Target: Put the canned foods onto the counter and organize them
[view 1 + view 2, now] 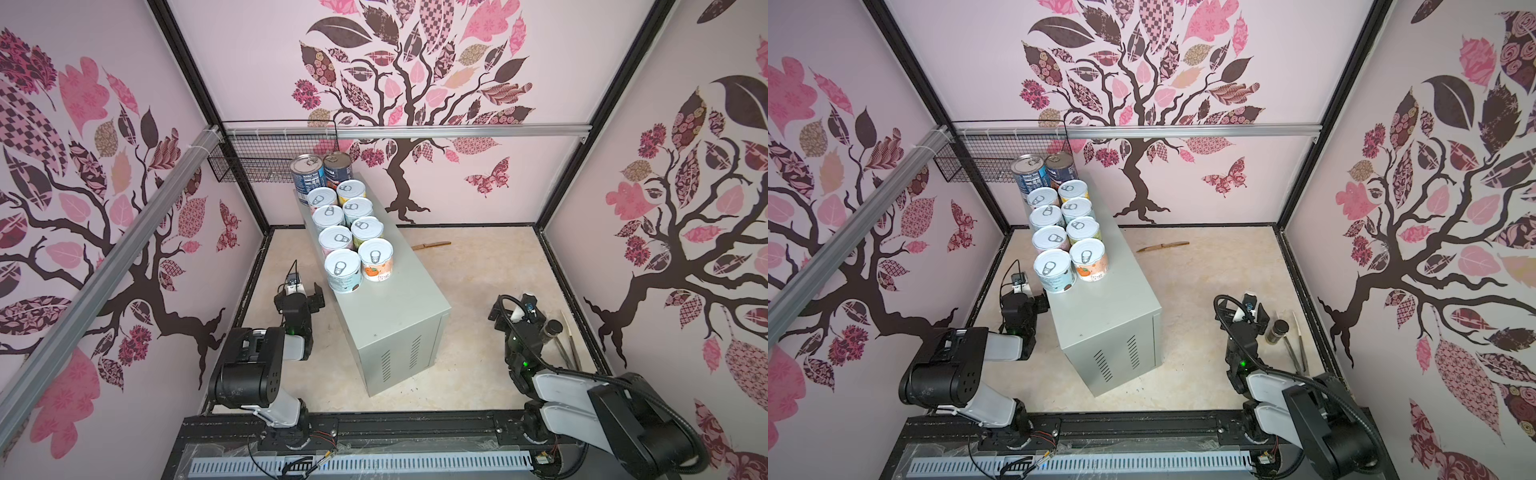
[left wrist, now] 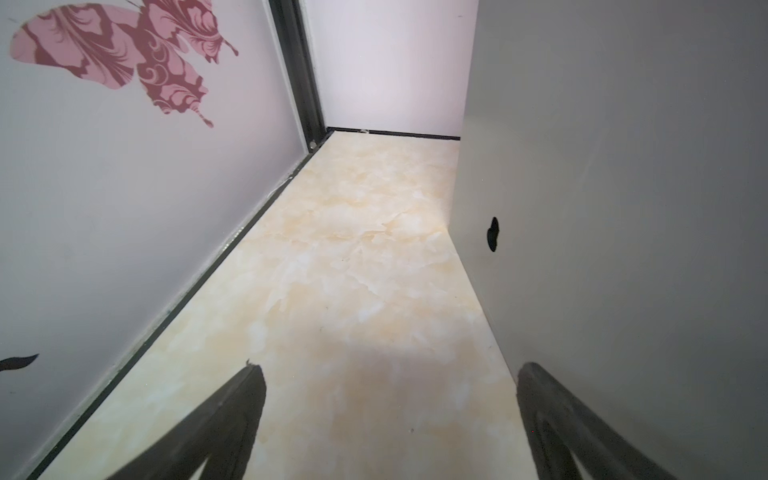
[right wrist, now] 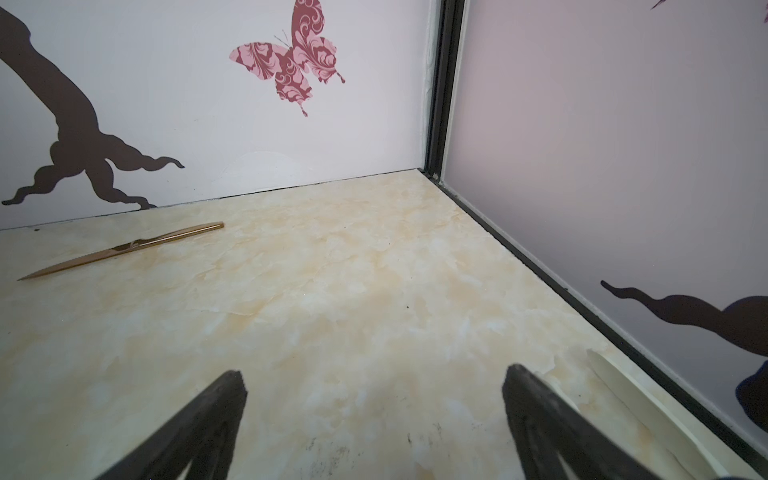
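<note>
canned foods are ranked in pairs at the desk's 12 o'clock end, tall ones rearmost, presumably for access. left hand and right hand are held wide apart, empty.

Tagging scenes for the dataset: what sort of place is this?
Probably a staged robot test cell, not a real kitchen: decal-covered panel walls, a metal box as counter with cans, marble-look floor.
</note>
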